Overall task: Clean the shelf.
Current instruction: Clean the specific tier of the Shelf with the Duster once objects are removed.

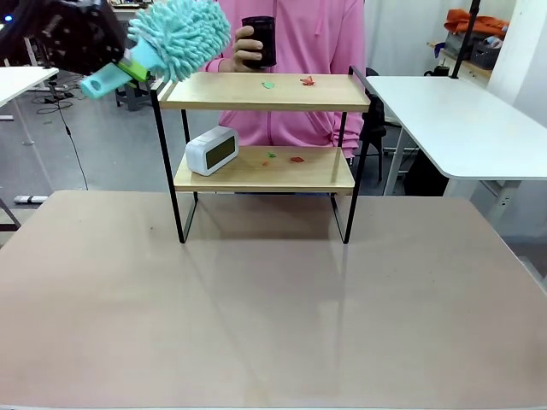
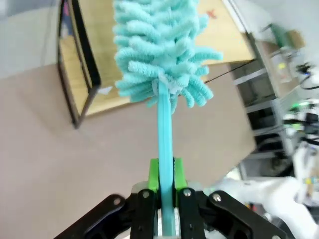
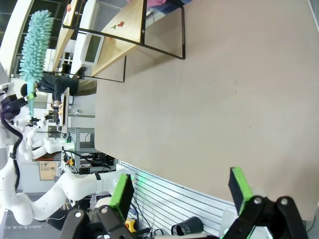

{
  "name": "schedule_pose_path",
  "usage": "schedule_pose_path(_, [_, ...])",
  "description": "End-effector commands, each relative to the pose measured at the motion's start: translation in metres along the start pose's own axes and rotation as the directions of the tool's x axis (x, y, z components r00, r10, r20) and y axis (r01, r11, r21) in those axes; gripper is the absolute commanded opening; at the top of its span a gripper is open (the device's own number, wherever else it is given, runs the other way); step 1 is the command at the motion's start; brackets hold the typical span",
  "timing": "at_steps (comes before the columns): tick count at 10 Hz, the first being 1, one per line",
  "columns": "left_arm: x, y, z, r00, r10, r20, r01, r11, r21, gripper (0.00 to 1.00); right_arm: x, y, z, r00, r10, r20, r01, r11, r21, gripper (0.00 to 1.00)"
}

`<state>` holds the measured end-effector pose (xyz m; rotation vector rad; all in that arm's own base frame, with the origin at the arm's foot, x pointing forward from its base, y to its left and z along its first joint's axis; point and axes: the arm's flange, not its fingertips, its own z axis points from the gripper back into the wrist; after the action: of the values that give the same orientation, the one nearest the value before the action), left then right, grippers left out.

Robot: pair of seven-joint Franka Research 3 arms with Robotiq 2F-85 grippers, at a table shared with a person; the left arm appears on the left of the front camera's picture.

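The shelf (image 1: pixel 222 90) stands at the far middle of the tan tabletop (image 1: pixel 273 325), its black legs set well in from the table edges. A broad stretch of tabletop runs from those legs toward the robot's side.

The left gripper (image 2: pixel 166 175) pinches the thin handle of a turquoise duster (image 1: pixel 181 36) between its green pads. The fluffy head sits at the shelf's upper left corner, over the raised left rail. Whether the fibres touch the top board cannot be told.

Small green (image 1: pixel 267 84) and red scraps (image 1: pixel 306 81) lie right of the duster, near the top board's middle, and two more are on the lower board. A white clock (image 1: pixel 212 150) sits at the lower board's left end, close to its front edge.

Behind the shelf, a person's hand (image 1: pixel 246 47) holds a dark cup (image 1: pixel 260 39) just above the top board.

The right gripper (image 3: pixel 180 186) hangs with its fingers spread wide, well away from the shelf over the tabletop.
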<state>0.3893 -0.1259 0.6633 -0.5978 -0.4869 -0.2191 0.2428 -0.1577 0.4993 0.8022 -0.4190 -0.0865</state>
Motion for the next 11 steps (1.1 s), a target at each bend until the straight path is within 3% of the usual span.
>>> schedule_pose_path(1, [0.031,-0.014,-0.007,0.995,0.018,-0.094,-0.011,0.998,0.066,0.12,0.001,0.0,0.0,1.0,0.021,0.011,-0.021,0.999,0.024,1.0])
schedule_pose_path(3, [0.048,-0.02,-0.028,0.997,0.028,-0.068,-0.019,0.992,0.128,0.12,0.001,0.0,0.0,1.0,0.021,0.011,-0.021,0.999,0.024,1.0])
schedule_pose_path(6, [0.053,-0.023,-0.053,0.993,0.017,-0.12,-0.001,0.99,0.139,0.12,0.001,0.0,0.0,1.0,0.021,0.011,-0.021,0.999,0.024,1.0])
schedule_pose_path(11, [0.059,-0.047,-0.082,0.987,-0.089,-0.131,0.097,0.994,0.055,0.12,0.001,0.0,0.0,1.0,0.021,0.011,-0.021,0.999,0.024,1.0])
